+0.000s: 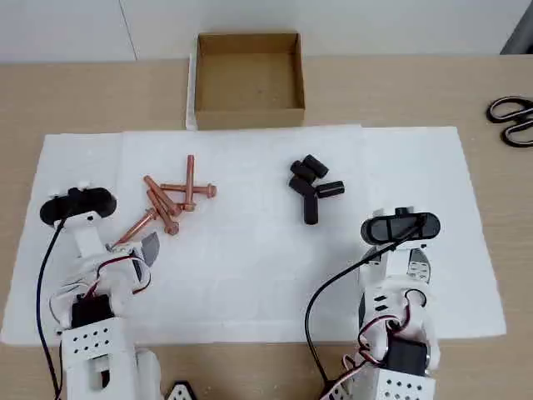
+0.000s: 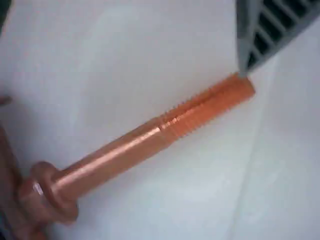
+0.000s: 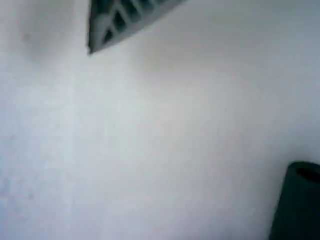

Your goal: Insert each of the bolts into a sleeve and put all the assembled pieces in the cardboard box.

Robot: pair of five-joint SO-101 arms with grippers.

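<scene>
left gripper (image 1: pixel 143 246): low over the near-left part of the sheet (image 1: pixel 250 283); how far open, cannot tell.
near bolt (image 2: pixel 150 135): flat on the sheet just beyond the left gripper. Threaded end points toward the gripper, head points away beside another bolt's head. It lies loose, not gripped.
right gripper (image 1: pixel 414 267): over the near-right part of the sheet; how far open, cannot tell.
near sleeve (image 1: pixel 311 210): on the sheet beyond the right gripper, apart from it and lying loose. One end points at the sheet's near edge.
bolts look: copper colour, smooth shank, threaded toward the tip, round flanged head.
bolts (image 1: pixel 175 196) count: five, in a loose pile left of the sheet's middle. The near bolt sits on the pile's near-left side, and two cross at the far side.
sleeves look: short black tubes, with an open end showing in the right wrist view.
sleeves (image 1: pixel 310 185) count: five as far as I can count, bunched and touching just right of the sheet's middle, well apart from the bolts.
box (image 1: pixel 193 79): brown cardboard, open top, on the desk (image 1: pixel 100 92) against the sheet's far edge near its middle.
scissors (image 1: pixel 512 119): far-right edge of the desk, off the sheet.
</scene>
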